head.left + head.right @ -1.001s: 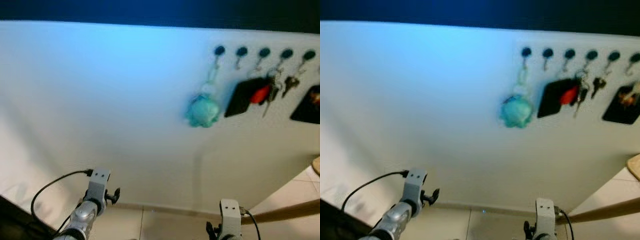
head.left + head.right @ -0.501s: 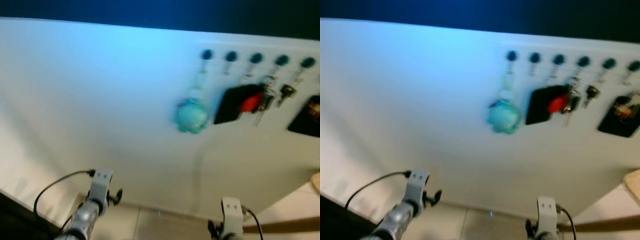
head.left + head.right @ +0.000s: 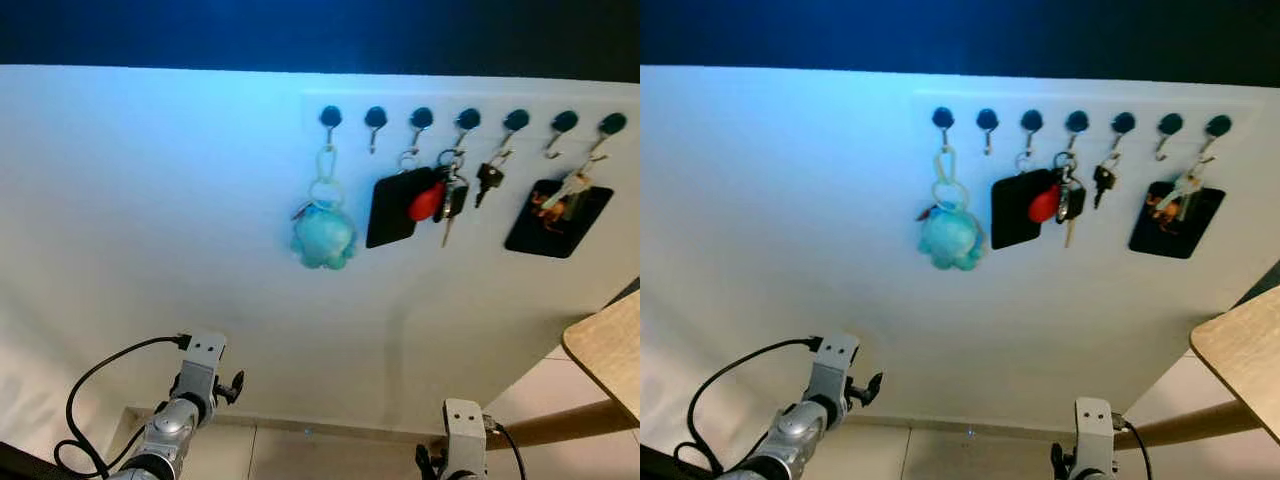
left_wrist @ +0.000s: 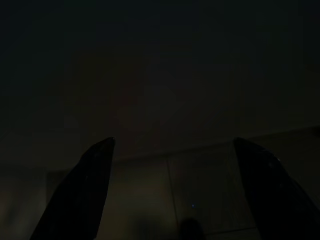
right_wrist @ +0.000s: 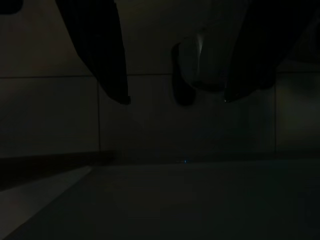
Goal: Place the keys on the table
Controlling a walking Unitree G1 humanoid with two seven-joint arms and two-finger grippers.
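A row of dark hooks [image 3: 421, 117] runs along the white wall. On them hang a teal plush keychain [image 3: 323, 238], a bunch of keys with a red fob [image 3: 443, 198] in front of a black card, a small single key [image 3: 487, 178], and more keys on a second black card [image 3: 558, 217]. Both arms hang low: the left arm [image 3: 193, 385] and the right arm [image 3: 463, 442] are far below the keys. In the dark wrist views, the left gripper [image 4: 172, 142] and the right gripper [image 5: 175, 100] are open and hold nothing.
The corner of a light wooden table [image 3: 608, 351] shows at the right edge, with a wooden leg [image 3: 560, 424] below it. Tiled floor [image 3: 970, 445] meets the wall at the bottom. A black cable [image 3: 110, 368] loops from the left wrist.
The camera has turned, so the hooks and keys now sit further left and the picture is sharper. More of the table has come into view. Both arms hang as before.
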